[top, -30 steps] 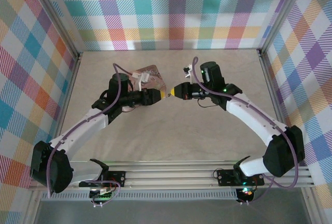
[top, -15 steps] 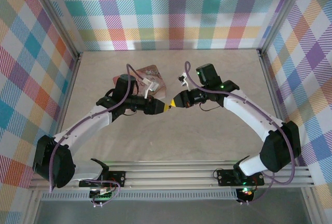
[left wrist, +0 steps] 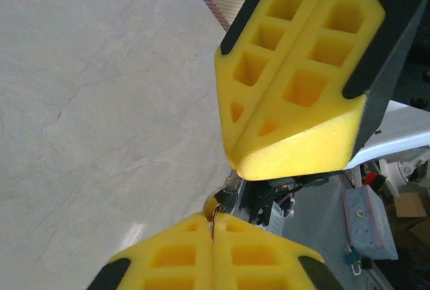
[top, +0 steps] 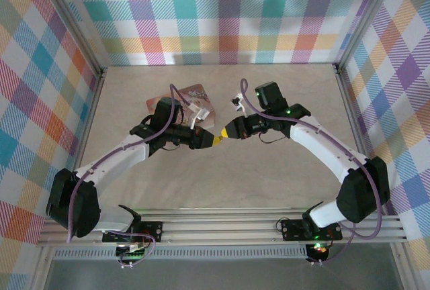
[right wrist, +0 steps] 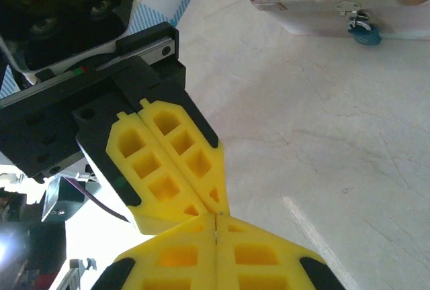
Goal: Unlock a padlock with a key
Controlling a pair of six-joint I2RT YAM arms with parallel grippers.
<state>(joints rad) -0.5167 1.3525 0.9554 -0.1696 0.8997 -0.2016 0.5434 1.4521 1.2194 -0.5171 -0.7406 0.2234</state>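
You had both arms reaching in toward the middle of the bench (top: 269, 182), and their yellow tips met just on the near side of the pink tin (top: 193, 94). Your left end effector (top: 216, 138) was clenched, its two foam pads pressed flat together with no gap along the seam. Your right end effector (top: 228, 131) was clenched as well, pads tight together. It came in from the right and pointed at the left one, so that the two tips almost touched.

The key (left wrist: 220, 201) sat between them. In the left wrist view you could see a small piece of dark, silvery metal coming out of the end of the right pads' seam and running down into the seam of the left pads. Both end effectors were pinching it, one at each end. It was held up off the bench, over the bare pale surface. Very little of it showed, and its teeth were too small to make out.

The padlock (right wrist: 366, 35) was well apart from the key. In the right wrist view you had it hanging from the silvery clasp (right wrist: 354, 13) on the front wall of the tin, its blue body just below the latch and close to the bench. Whether it touched the bench I could not tell. The tin lay flat with its lid shut, on the far side of your left arm's wrist and left of the right arm
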